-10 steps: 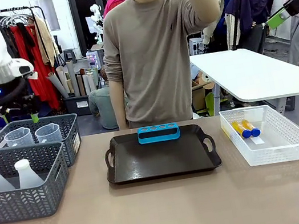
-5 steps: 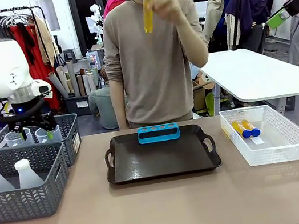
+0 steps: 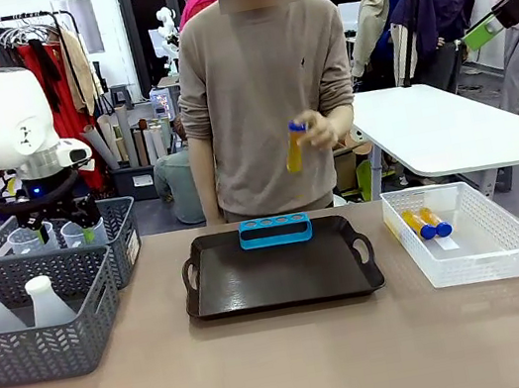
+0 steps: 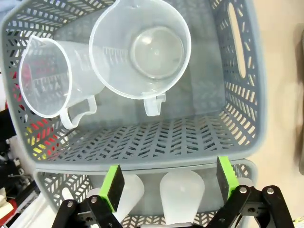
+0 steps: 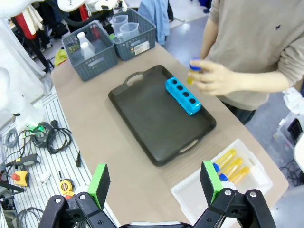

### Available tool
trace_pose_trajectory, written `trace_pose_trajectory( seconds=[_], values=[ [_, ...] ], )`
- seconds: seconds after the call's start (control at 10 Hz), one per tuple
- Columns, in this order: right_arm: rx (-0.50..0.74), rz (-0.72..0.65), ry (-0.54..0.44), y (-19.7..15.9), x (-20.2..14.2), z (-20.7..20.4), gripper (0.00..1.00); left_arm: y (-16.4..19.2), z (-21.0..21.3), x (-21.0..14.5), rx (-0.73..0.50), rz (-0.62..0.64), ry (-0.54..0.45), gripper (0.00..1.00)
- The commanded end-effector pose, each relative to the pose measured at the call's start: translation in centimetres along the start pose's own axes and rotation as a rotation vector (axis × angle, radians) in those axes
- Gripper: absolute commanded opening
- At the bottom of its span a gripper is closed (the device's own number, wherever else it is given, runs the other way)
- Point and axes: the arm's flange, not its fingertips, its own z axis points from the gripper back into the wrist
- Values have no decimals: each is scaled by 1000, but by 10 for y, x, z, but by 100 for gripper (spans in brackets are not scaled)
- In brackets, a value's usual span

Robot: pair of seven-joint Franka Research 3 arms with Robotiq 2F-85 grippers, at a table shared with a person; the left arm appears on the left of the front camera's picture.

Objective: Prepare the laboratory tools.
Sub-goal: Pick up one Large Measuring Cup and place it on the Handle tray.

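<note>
Left tool (image 4: 166,178) is hanging wide open and empty over a grey basket (image 4: 237,118), with two beakers (image 4: 140,47) standing just below it. Flasks (image 4: 182,190) nearer the fingers are getting cut off at the bottom edge. Right tool (image 5: 156,183), also open and empty, is hovering high above the counter (image 5: 109,137). A person's hand (image 3: 324,129) is holding a tube (image 3: 295,153) above the rack (image 3: 275,230) on the tray (image 3: 282,275).

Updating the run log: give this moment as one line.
left pincer open above beakers | right pincer open, high | hand holds tube | rack empty
</note>
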Motion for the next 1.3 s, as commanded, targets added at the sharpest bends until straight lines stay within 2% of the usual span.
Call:
trace_pose_trajectory(
  seconds=[0.0, 0.2, 0.6, 0.9, 1.2],
  values=[
    [11, 11, -21, 0, 2, 0, 100, 11, -4, 16, -1, 26, -12, 100],
    [11, 11, -21, 0, 2, 0, 100, 16, -19, 28, -20, 43, -6, 100],
    [11, 11, -21, 0, 2, 0, 100, 20, -41, 36, -12, 45, -33, 100],
    [11, 11, -21, 0, 2, 0, 100, 21, -56, 41, -35, 58, -15, 100],
    [11, 11, -21, 0, 2, 0, 100, 23, -56, 43, -18, 64, -42, 40]
  ],
)
